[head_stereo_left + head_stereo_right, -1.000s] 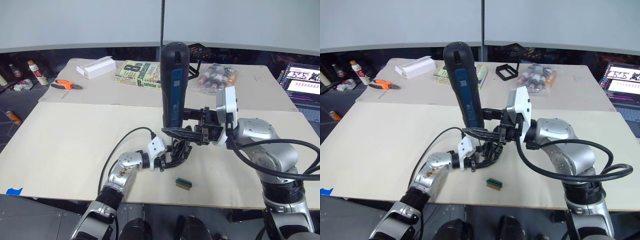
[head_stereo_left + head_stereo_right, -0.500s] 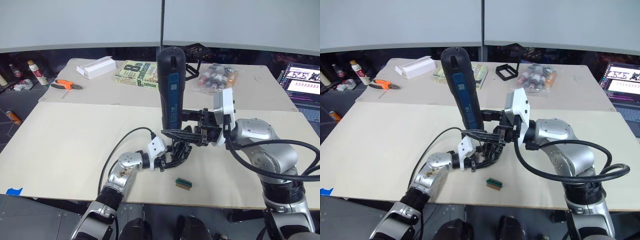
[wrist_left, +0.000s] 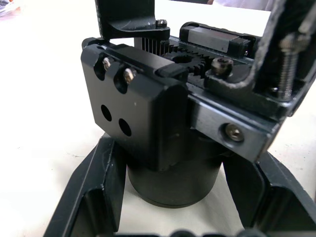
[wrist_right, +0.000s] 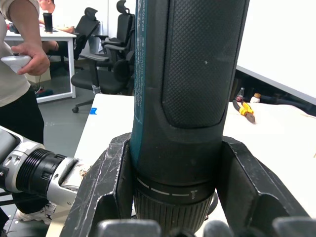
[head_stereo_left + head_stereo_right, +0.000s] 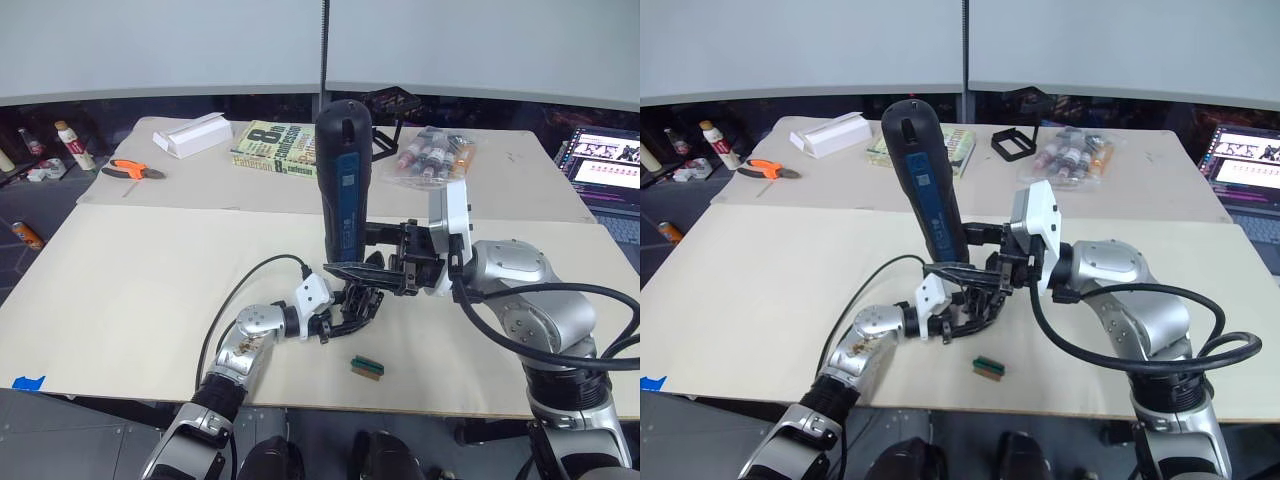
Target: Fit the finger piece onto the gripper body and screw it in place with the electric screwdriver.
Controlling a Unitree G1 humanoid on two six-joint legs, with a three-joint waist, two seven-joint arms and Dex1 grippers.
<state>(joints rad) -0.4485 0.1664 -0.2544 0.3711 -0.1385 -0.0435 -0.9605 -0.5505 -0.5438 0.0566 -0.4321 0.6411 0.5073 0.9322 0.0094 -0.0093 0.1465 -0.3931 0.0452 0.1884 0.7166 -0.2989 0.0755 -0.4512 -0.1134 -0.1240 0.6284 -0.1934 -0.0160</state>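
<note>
A pale beige table [image 5: 120,290] stands before a plain grey-white wall panel [image 5: 160,45], a laptop [image 5: 605,165] glows off its far right corner, and black office chairs [image 4: 98,59] surround a white desk [image 4: 37,37] beyond.

Bare table [image 5: 130,290] left; green-brown block [image 5: 367,366] near.

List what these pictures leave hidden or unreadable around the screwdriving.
- Screwdriver bit tip: in the eye views the right gripper and gripper body cover it, so contact with a screw is unknown.
- Finger piece: cannot be told apart among the black parts.
- Gripper body's base: partly behind the left gripper's fingers in the left wrist view.
</note>
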